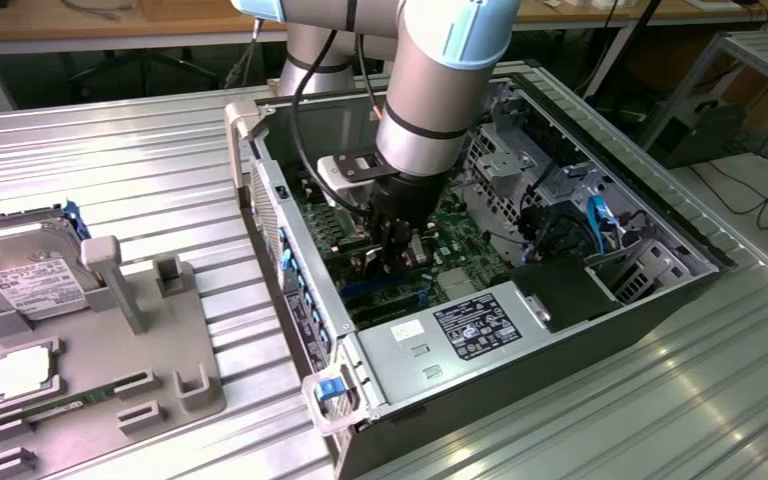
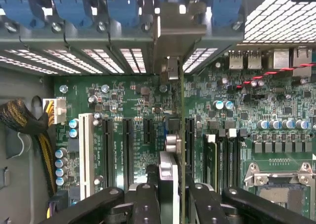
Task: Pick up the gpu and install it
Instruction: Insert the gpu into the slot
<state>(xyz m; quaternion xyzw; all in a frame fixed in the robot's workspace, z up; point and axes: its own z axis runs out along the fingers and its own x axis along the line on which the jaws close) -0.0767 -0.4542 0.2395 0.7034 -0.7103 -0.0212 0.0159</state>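
My gripper [image 2: 170,197] is shut on the gpu [image 2: 169,172], which I see edge-on between the black fingers [image 2: 145,201]. The card stands upright over the green motherboard [image 2: 123,100], and its thin board edge runs along a black expansion slot. Its silver end bracket [image 2: 178,26] reaches the row of perforated rear slot covers beneath the blue clips. In the exterior view the gripper [image 1: 398,250] is deep inside the open computer case [image 1: 291,300], low over the motherboard, and the card is mostly hidden by the arm and the wrist.
Several empty black expansion slots [image 2: 127,150] and a white one lie beside the card, with memory slots and the CPU socket [image 2: 276,184] on the other side. A power supply [image 1: 471,325] fills the case's near end. Outside, a grey fixture [image 1: 104,370] holds a hard drive [image 1: 31,285].
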